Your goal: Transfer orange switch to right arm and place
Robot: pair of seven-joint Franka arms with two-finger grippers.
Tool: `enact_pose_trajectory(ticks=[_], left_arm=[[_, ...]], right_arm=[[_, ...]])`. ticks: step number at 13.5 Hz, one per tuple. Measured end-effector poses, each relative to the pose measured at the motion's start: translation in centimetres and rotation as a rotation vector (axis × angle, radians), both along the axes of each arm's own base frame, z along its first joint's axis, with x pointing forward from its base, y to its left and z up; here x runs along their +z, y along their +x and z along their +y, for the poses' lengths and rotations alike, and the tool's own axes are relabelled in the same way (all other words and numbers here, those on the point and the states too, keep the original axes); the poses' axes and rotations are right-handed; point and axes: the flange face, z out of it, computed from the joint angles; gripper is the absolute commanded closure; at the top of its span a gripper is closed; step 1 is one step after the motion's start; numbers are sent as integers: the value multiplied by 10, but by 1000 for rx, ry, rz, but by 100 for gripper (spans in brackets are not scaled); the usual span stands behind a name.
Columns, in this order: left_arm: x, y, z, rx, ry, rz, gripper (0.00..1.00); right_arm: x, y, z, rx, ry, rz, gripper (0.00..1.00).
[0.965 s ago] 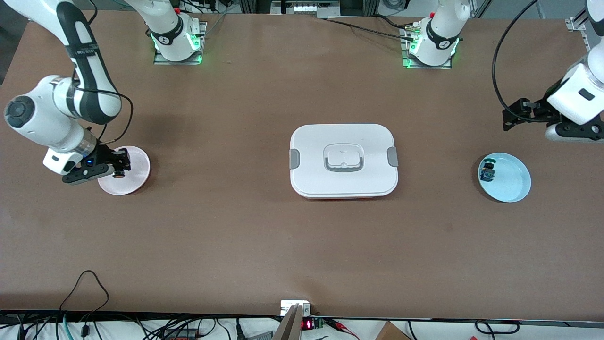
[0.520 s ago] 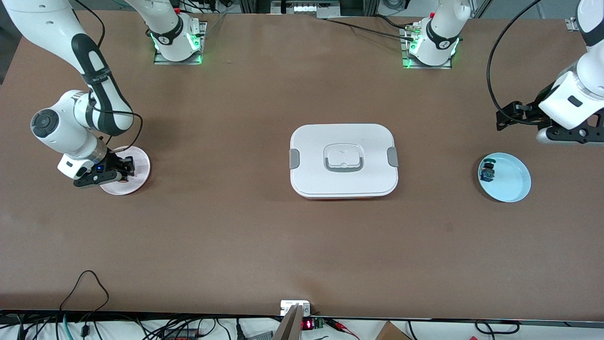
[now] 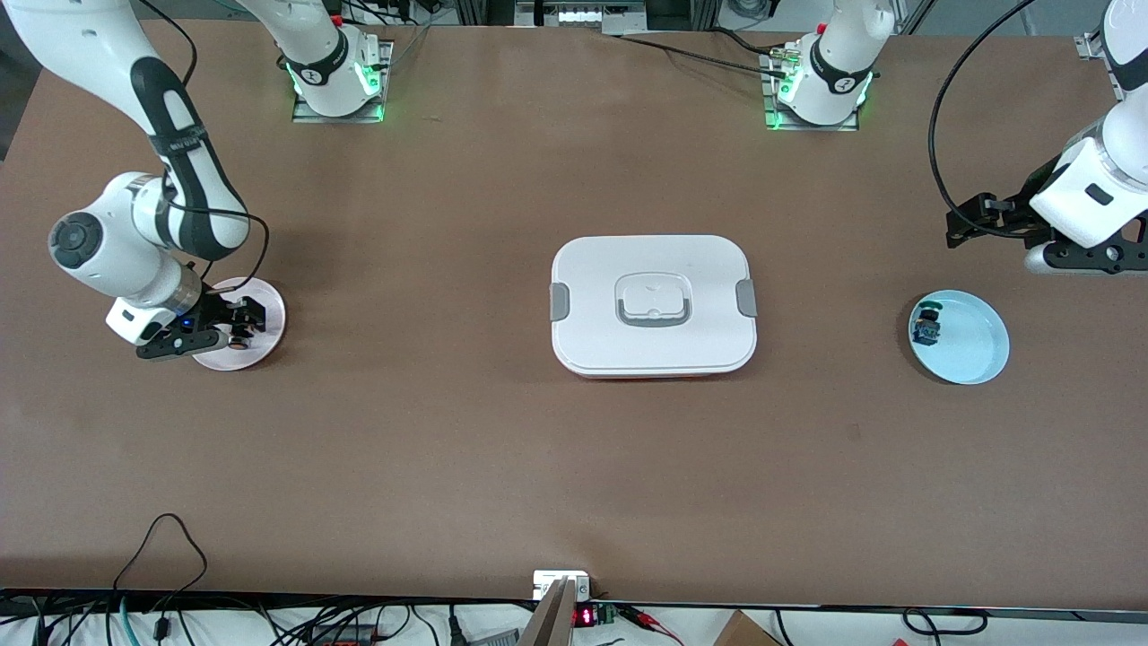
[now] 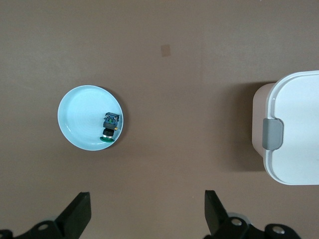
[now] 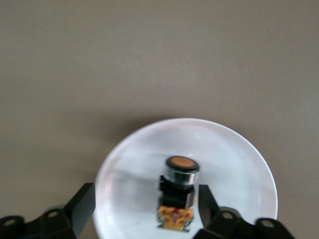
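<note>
One white lidded box (image 3: pixel 654 305) mid-table, between plates.

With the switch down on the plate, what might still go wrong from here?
The right claw stands open with its fingers flanking the orange switch on the pink plate; lifting off crookedly may snag or topple it. The switch looks top-heavy, so a nudge might roll it off.

Orange switch (image 5: pixel 178 191) — lying on pink plate (image 5: pixel 239 164) — orange cap, black body.
</note>
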Motion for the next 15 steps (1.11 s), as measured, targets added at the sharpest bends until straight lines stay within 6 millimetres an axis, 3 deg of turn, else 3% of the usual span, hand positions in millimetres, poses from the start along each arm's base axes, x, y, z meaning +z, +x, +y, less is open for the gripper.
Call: enact_pose_trajectory(ticks=[5,8,10,12,15], left_arm=[[0,-1,-3,-5,-2,4,0],[0,-1,-4,-6,-2,5,0],[0,-1,-4,-5,-2,6,0],[0,-1,-4,-5,-2,10,0],[0,-2,-4,-5,-2,14,0]], right_arm=[[160,11,65,-18,29,40,0],[262,12,84,-5,19,16,0],[314,17,86,2,20,-16,0],[330,19,95,11,45,-11,0],[324,13,129,33,52,47,0]])
